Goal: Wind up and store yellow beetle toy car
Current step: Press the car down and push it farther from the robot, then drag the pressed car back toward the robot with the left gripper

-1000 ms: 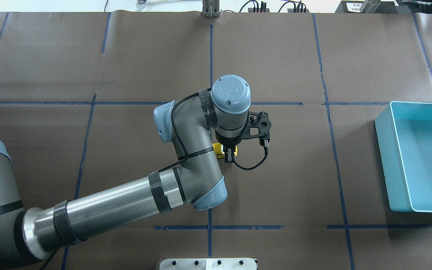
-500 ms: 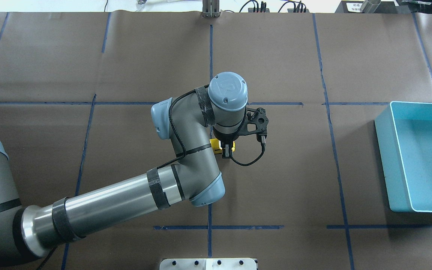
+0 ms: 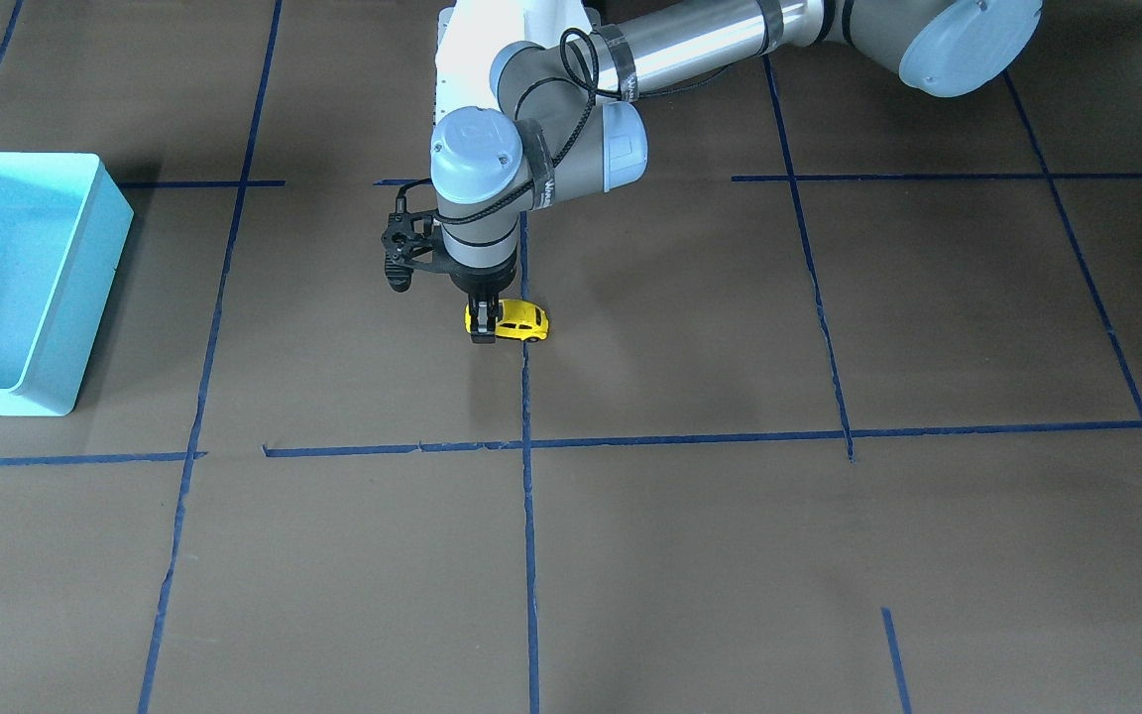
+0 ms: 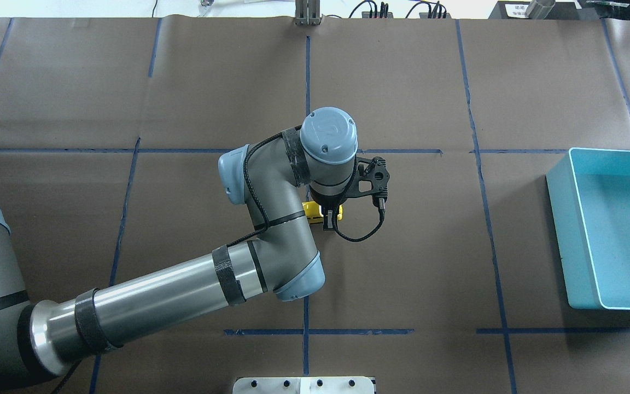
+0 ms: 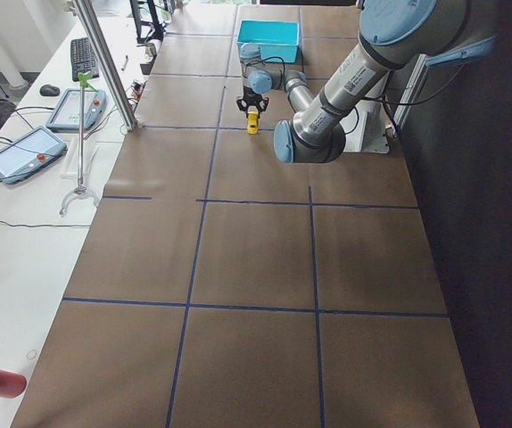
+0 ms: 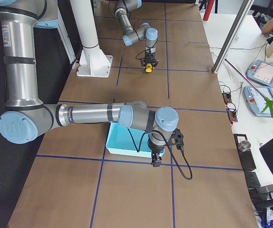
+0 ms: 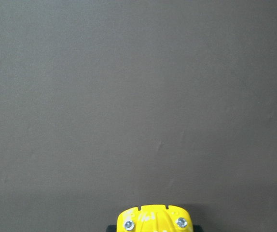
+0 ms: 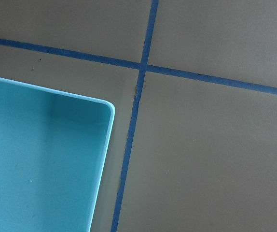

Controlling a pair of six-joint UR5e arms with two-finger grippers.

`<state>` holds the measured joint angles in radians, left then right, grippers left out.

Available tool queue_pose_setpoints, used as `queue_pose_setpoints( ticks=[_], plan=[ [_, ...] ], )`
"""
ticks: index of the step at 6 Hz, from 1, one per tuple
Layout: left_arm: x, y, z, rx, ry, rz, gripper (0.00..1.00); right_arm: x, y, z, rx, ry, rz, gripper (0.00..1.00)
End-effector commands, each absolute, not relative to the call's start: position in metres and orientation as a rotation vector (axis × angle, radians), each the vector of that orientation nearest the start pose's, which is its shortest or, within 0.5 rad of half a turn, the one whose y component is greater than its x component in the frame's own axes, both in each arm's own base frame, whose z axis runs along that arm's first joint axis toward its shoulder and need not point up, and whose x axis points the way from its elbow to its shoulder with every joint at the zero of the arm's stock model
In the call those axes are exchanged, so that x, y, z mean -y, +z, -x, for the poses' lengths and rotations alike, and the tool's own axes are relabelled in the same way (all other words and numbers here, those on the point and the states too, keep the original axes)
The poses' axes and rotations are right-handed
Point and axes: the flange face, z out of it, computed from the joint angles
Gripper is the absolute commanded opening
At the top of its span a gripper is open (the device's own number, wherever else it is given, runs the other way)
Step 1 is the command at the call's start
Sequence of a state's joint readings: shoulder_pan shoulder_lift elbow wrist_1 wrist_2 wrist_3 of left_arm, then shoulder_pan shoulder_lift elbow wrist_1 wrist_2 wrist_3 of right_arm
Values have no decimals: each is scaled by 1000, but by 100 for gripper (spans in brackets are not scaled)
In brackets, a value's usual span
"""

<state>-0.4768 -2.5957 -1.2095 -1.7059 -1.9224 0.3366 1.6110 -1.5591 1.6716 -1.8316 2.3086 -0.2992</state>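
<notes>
The yellow beetle toy car (image 3: 521,321) is at table level near the middle blue tape line. My left gripper (image 3: 481,325) points straight down and is shut on one end of it. In the overhead view the car (image 4: 310,209) shows partly under the wrist, with the gripper (image 4: 330,220) beside it. The left wrist view shows only a yellow end of the car (image 7: 153,220) with two screws, over bare brown paper. My right gripper (image 6: 156,161) hangs over the near corner of the light blue bin (image 6: 120,142). Only the right side view shows it, so I cannot tell whether it is open or shut.
The light blue bin (image 4: 558,219) stands at the table's right side, and it is empty in the views that show its inside (image 3: 75,297). Its corner shows in the right wrist view (image 8: 32,159). Blue tape lines cross the brown paper. A white mount plate (image 4: 304,384) sits at the near edge.
My left gripper has moved a little to the left and away from the robot base, with the car held in it. The bin has not moved.
</notes>
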Motion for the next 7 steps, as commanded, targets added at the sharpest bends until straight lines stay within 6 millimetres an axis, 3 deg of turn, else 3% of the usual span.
queue_pose_setpoints(
  ticks=[1,7],
  plan=[
    [458,144,-674,-671,1478,-681,4,478,633,-85,751,-191,19,100],
    [454,170,-659,-707,1487,-664,3,480,631,-86,745,-193,15,100]
  ],
)
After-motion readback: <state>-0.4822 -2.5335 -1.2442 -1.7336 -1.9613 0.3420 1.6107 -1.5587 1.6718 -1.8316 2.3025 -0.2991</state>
